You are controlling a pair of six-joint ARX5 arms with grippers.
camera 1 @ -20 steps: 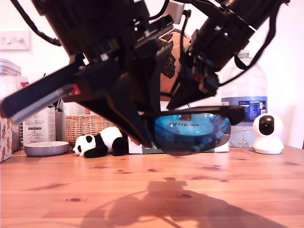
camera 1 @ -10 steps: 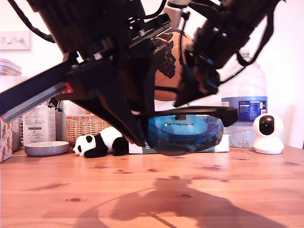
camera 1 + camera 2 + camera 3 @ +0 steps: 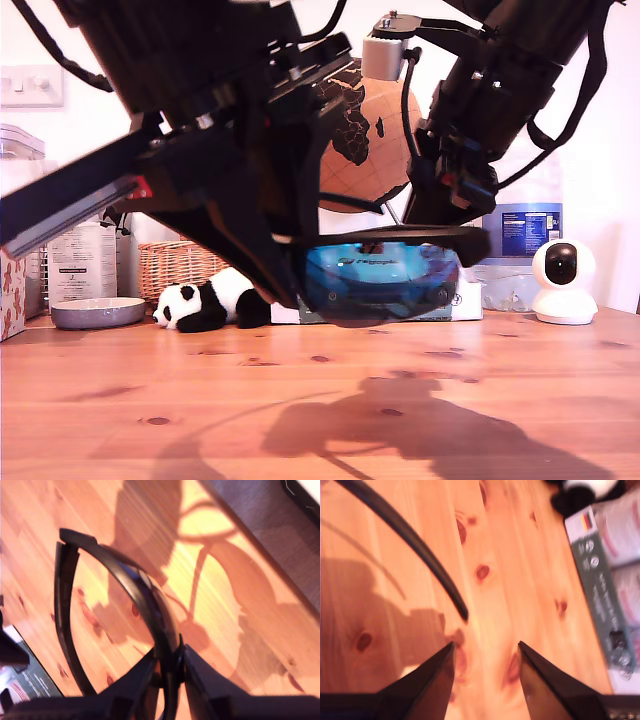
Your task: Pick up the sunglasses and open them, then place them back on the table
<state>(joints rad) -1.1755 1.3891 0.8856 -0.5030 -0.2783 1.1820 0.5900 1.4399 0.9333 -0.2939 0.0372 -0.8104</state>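
- The sunglasses point(image 3: 380, 280) hang in the air above the table point(image 3: 320, 400), just right of centre in the exterior view, lenses facing the camera and clear of the wood, their shadow on the planks below.
- Our first gripper point(image 3: 169, 672) is clenched on the sunglasses' frame; in the first wrist view the dark rim point(image 3: 145, 597) curves away from the jaws and one slim temple point(image 3: 62, 615) runs alongside it, folded out from the far end of the rim.
- Our second gripper point(image 3: 485, 652) has its jaws released, with bare wood showing between the two fingers point(image 3: 430, 680).
- In the second wrist view a thin black temple point(image 3: 415, 545) crosses ahead of that gripper, its tip close to the jaws but not between them.
- In the exterior view one arm fills the left and centre, the other comes down from the upper right; both meet at the sunglasses.
- The near half of the table is bare from left edge to right edge, apart from shadow.
- Along the far edge, from the exterior view's left: a grey bowl point(image 3: 97, 312), a wicker basket point(image 3: 180, 265), a panda toy point(image 3: 205, 300), a flat box point(image 3: 470, 300) behind the sunglasses, a water bottle point(image 3: 525, 235) and a small white camera point(image 3: 563, 280).
- A globe point(image 3: 365, 140) stands behind the arms.
- The second wrist view shows the panda and a box point(image 3: 600, 600) well off to one side of the open jaws.
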